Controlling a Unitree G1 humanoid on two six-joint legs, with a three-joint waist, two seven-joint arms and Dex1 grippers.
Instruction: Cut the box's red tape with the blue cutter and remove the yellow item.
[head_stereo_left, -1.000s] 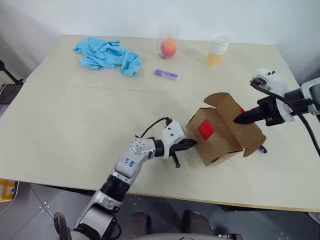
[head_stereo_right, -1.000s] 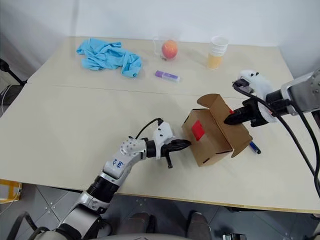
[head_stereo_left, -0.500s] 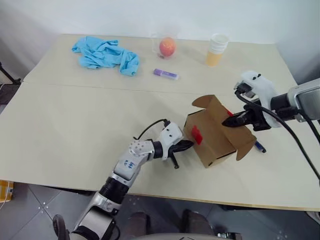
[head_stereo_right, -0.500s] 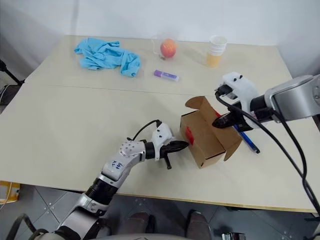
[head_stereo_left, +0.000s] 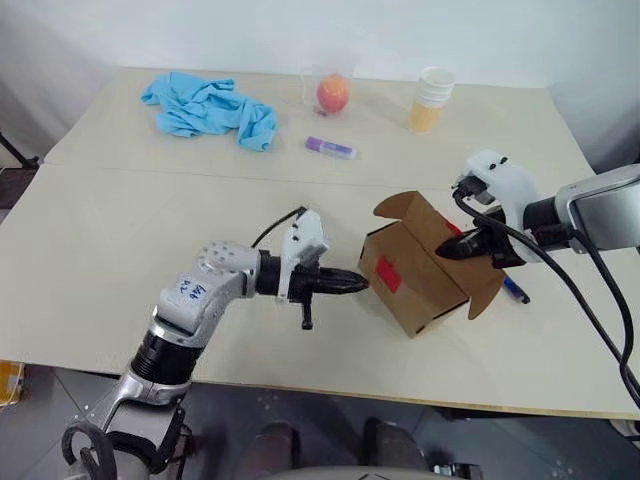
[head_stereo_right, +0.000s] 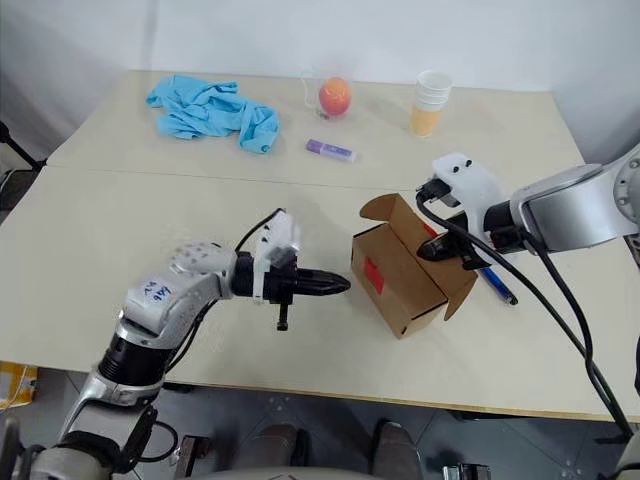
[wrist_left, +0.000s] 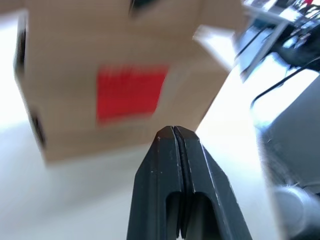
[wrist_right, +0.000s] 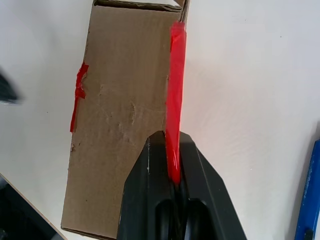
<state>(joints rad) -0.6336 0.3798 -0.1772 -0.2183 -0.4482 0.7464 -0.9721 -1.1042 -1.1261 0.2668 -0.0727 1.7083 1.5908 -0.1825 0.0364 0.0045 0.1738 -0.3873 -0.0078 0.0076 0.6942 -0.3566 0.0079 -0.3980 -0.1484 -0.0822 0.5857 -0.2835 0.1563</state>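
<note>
The box (head_stereo_right: 400, 275) is matt brown cardboard, scuffed and creased on its broad face, bearing glossy red tape (wrist_right: 175, 90). The desk (head_stereo_left: 150, 260) has a smooth, pale, matt top. Near its far left corner lies crumpled soft blue cloth (head_stereo_left: 205, 105). The hands' black fingers (wrist_left: 175, 165) look like smooth plastic.

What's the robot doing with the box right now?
Left gripper shut, empty, beside the box. Right gripper shut on the box's red-taped edge. Blue cutter on the table behind, unused.
</note>
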